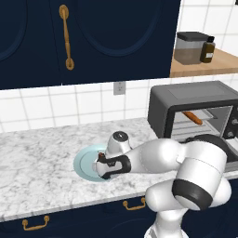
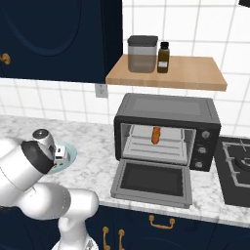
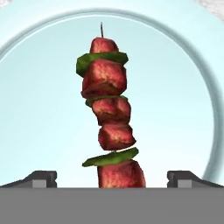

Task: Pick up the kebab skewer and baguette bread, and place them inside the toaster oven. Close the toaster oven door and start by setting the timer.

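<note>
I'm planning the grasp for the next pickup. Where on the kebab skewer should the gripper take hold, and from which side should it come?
Grip the kebab skewer across its middle meat chunks, coming straight down from above. It lies flat on the light blue plate, so no side approach gets under it. The open gripper already straddles it, a fingertip on each side of the stick, so closing would probably pinch the chunks across their narrow width.
</note>
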Tool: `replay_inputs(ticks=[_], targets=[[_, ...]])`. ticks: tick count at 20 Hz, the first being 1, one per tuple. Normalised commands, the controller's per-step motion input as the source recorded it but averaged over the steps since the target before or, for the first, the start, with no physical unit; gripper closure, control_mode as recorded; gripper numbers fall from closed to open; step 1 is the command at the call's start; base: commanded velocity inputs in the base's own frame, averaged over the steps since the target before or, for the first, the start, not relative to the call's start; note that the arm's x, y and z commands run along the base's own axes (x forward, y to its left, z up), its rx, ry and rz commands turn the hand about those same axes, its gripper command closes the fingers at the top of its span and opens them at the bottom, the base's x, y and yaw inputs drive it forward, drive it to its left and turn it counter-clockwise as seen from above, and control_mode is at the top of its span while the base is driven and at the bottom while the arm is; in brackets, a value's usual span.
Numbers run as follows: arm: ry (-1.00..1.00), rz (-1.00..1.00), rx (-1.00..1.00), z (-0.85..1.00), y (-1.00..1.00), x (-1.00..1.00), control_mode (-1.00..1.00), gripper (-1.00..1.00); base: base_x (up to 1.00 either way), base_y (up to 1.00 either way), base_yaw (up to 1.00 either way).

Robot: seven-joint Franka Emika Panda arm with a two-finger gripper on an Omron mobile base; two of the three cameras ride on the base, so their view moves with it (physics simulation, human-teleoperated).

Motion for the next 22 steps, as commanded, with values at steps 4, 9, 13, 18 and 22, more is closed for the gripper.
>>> replay_inputs(ticks=[4, 9, 13, 18, 22], targets=[[-0.01, 0.0, 0.0, -0.08, 0.05, 0.05, -1.0, -1.0, 0.0, 0.0, 0.0], [0.0, 0.0, 0.0, -0.04, 0.0, 0.08, -1.0, -1.0, 0.0, 0.0, 0.0], [0.0, 0.0, 0.0, -0.04, 0.0, 0.0, -1.0, -1.0, 0.0, 0.0, 0.0], [0.0, 0.0, 0.0, 0.0, 0.0, 0.0, -1.0, -1.0, 0.0, 0.0, 0.0], [0.0, 0.0, 0.0, 0.0, 0.0, 0.0, -1.0, 1.0, 0.0, 0.0, 0.0]])
